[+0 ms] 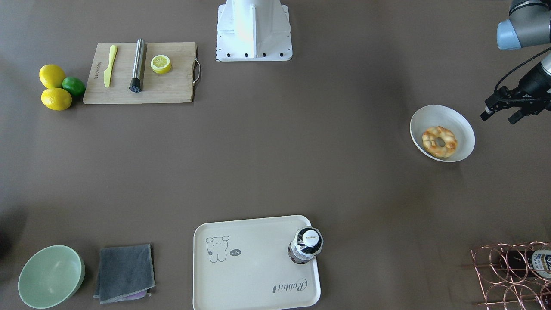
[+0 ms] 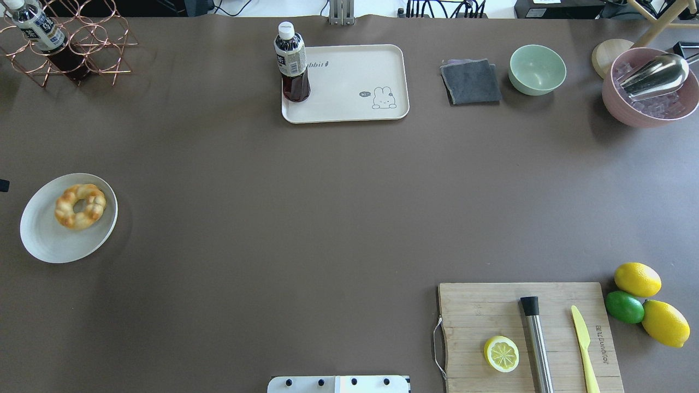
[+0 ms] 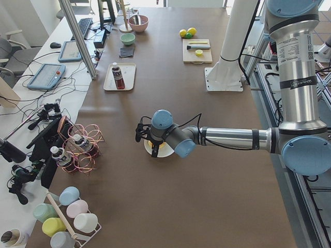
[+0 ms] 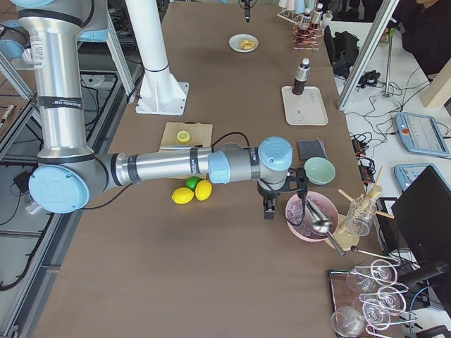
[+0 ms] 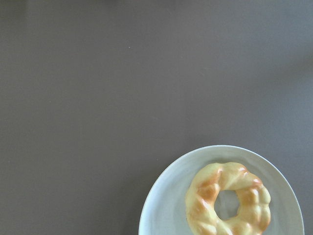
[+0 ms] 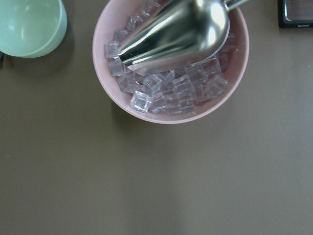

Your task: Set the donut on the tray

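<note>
Brown table covering stretches wide. At its far left the donut (image 2: 80, 206) lies in a white bowl (image 2: 43, 243). The left gripper (image 1: 500, 117) hangs just beside that bowl, its arm stretched out long and low, jaws apparently spread, though the frame edge makes this unsure. Reaching is the step in hand, I judge: centre over the ring, then pinch one side through the hole. Toward the middle sits the tray (image 2: 355, 73), well apart, a bottle (image 2: 292, 63) on its left corner; aim for the bare right part. Far right, the right gripper (image 4: 271, 205) hovers by a pink ice bowl (image 4: 313, 215); its jaws are open.
</note>
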`<action>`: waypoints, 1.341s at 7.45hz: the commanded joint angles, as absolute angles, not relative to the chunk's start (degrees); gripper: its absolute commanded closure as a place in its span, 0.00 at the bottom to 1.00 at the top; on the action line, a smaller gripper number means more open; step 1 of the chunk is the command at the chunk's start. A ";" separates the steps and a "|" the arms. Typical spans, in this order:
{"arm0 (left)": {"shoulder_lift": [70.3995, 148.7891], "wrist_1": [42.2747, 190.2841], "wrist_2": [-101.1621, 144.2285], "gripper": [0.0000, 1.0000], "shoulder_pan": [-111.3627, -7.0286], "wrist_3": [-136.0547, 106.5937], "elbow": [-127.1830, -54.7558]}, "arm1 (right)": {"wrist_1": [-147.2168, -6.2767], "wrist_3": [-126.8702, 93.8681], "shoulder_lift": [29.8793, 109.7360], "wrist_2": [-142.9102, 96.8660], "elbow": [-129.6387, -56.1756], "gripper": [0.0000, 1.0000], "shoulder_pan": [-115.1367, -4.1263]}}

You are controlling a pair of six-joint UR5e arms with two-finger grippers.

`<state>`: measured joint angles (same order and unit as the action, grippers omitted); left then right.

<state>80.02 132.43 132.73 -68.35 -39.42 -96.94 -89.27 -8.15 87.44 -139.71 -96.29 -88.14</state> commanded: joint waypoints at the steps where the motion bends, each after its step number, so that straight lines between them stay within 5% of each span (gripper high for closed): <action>1: 78.93 135.00 128.26 0.02 -64.71 -42.09 -96.42 | -81.79 -17.80 82.89 -139.92 -95.72 0.00 -80.54; 6: 81.91 148.53 125.60 0.03 -60.91 -44.38 -84.12 | -68.91 -41.46 72.88 -139.13 -94.84 0.00 -69.71; 10: 82.00 150.02 124.38 0.27 -57.76 -45.79 -83.24 | -68.91 -41.48 68.30 -138.16 -92.03 0.00 -68.29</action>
